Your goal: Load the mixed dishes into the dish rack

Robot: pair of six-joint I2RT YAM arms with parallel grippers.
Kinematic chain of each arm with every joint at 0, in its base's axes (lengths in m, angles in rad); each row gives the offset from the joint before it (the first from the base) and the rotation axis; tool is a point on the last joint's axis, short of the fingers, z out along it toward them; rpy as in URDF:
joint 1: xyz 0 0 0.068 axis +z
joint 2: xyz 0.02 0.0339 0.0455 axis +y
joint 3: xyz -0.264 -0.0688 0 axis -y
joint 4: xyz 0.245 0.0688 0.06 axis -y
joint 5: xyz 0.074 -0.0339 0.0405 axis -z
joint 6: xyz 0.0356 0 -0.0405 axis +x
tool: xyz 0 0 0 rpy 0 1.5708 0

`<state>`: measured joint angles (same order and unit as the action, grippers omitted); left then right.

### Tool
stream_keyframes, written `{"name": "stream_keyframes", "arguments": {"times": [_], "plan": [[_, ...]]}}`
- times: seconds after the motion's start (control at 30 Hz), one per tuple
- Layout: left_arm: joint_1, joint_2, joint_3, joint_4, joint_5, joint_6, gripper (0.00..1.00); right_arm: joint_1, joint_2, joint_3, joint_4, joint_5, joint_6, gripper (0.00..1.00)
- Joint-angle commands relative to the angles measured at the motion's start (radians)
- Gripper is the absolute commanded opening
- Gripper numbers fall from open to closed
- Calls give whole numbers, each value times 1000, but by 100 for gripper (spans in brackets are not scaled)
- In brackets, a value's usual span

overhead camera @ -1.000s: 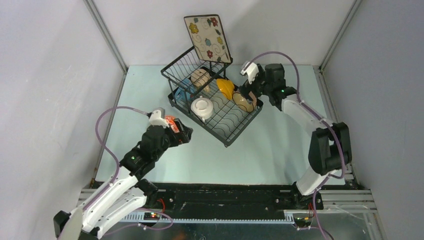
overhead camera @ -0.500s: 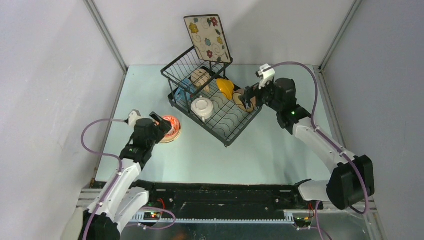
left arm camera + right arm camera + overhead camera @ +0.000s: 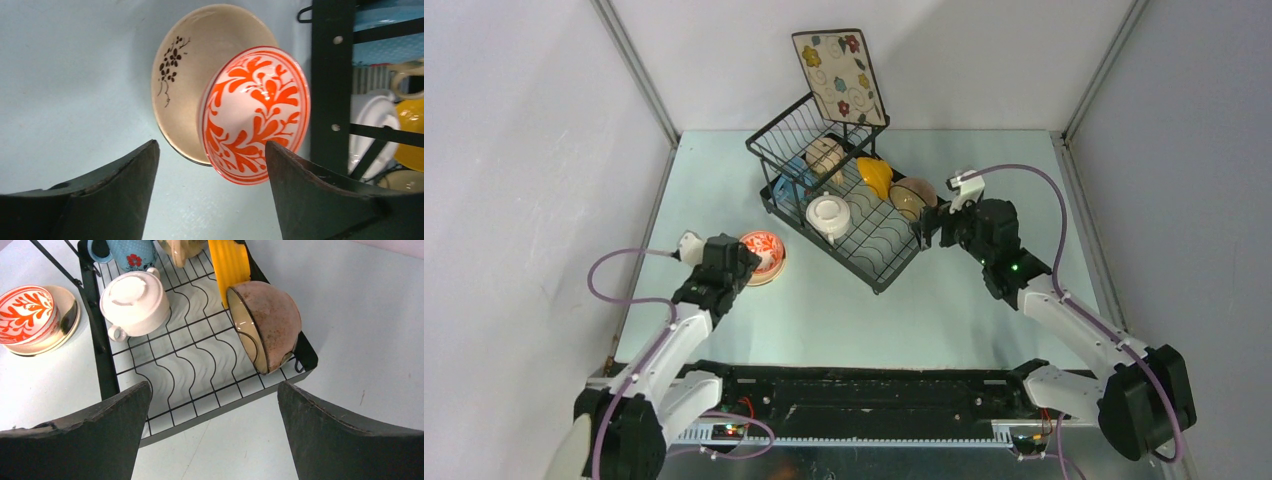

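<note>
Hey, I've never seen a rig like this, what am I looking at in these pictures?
Two robot arms are bolted to the edge of a table, each ending in a two-finger gripper. One picture looks down from above; the other two come from wrist cameras, so the dark wedges are fingers. A black wire dish rack holds a square floral plate, blue mug, beige mug, orange-yellow bowl, tan bowl and white two-handled bowl. Beside it, a red-patterned bowl sits on a cream round plate. The left gripper faces that bowl, the right gripper the rack. Both are open, holding nothing.
</note>
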<state>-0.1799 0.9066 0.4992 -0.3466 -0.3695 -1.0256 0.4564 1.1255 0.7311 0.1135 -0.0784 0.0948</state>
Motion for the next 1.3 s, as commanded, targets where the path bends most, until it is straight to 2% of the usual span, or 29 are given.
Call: {"name": "stream_keyframes", "arguments": {"times": [0.0,0.17,0.33,0.4,0.47,0.53,0.57,0.6,0.63,0.8,1.07,1.2,1.27], "plan": [[10,58,4,34,-49,-43,81,5,-35,-24,101,51,-5,100],[9,92,15,48,-65,-52,69,4,-32,-38,112,52,-5,100],[10,127,5,75,-55,-63,67,5,-35,-38,106,52,-4,100],[10,144,1,83,-46,-66,63,5,-40,-38,104,55,-2,100],[10,161,2,87,-38,-68,50,5,-47,-42,110,56,1,100],[10,173,9,82,-33,-68,28,4,-49,-43,111,51,3,100],[10,175,12,71,-33,-69,20,5,-50,-44,111,52,7,100],[10,173,19,64,-37,-69,5,5,-51,-44,108,52,9,100],[10,163,22,51,-39,-67,3,5,-55,-44,107,54,12,100],[10,67,15,20,-77,-85,0,3,-66,-44,100,58,18,100],[10,-199,50,-90,-76,-43,0,4,-57,-44,100,32,28,100],[10,-282,68,-66,35,28,0,26,-60,-42,121,-33,35,100],[10,-311,62,4,171,92,0,66,-67,-33,125,-75,45,100]]}}
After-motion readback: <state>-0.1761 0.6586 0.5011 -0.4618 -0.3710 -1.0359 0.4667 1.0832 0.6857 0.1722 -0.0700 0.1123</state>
